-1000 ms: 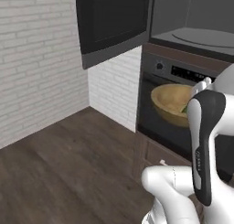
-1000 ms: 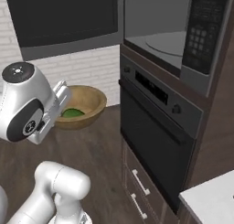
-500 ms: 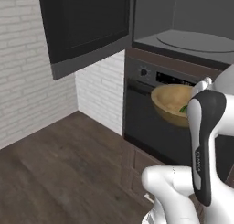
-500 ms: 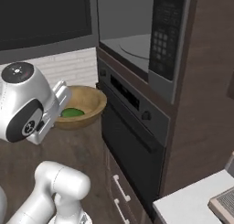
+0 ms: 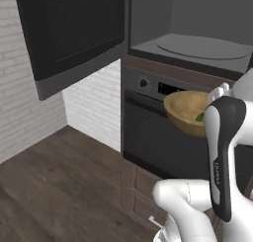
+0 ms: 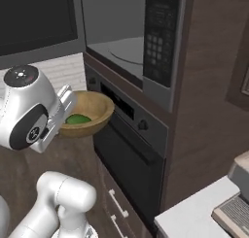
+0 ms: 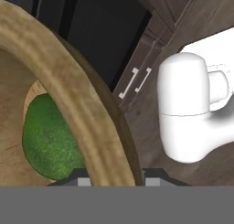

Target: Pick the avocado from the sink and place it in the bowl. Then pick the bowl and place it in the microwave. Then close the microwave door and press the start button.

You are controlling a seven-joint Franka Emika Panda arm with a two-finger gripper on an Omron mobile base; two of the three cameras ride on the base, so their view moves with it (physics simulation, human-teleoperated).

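Wide wooden bowl (image 6: 90, 116) with the small green avocado (image 6: 78, 119) rides clamped by its rim in the gripper (image 7: 112, 182); keep it level and lift it onto the open black microwave's (image 6: 131, 45) turntable

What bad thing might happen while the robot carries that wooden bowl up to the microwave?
The gripper pinches only the rim of the wide light-brown wooden bowl, so it might tip and roll out the small green avocado. The bowl hangs below the open black microwave, beside the oven; lifting carelessly might bump the front.

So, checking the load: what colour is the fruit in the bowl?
Bright green avocado, clearest in the hand view.
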